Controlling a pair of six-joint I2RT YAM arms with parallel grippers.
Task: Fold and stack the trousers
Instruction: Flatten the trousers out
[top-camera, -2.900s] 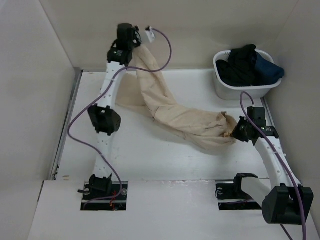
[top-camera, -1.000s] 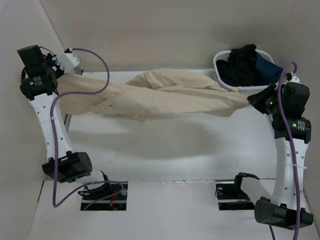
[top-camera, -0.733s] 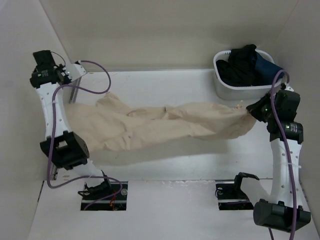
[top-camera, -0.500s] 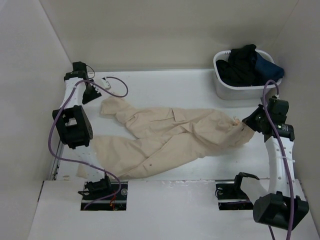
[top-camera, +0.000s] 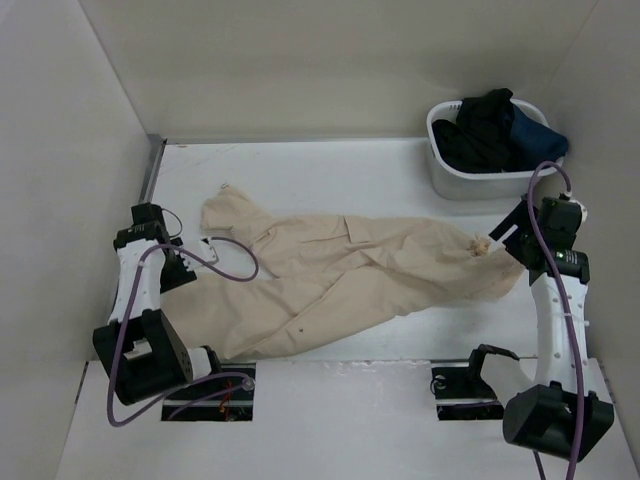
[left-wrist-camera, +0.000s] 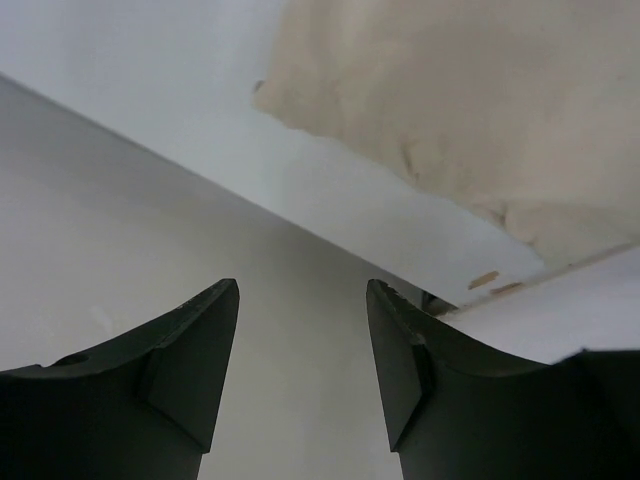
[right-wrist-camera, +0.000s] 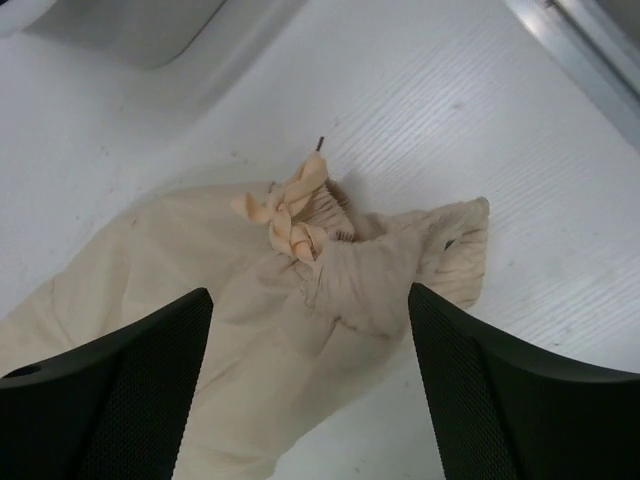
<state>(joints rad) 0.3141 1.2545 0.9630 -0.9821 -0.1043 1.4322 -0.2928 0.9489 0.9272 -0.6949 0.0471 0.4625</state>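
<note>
left arm (top-camera: 133, 290) and right arm (top-camera: 556, 312) with white shells, bulky black joint housings; looping purple cables (top-camera: 528, 205); black wedge-shaped fingers (left-wrist-camera: 195, 345), finely textured on the right wrist

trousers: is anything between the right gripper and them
Nothing visible does. The right gripper hangs open directly over the waistband end of the trousers, with only their drawstring and bunched cloth below its fingers.

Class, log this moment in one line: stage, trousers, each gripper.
stage: before folding | trousers: spread unfolded on table | left gripper: open, empty | right gripper: open, above drawstring end
</note>
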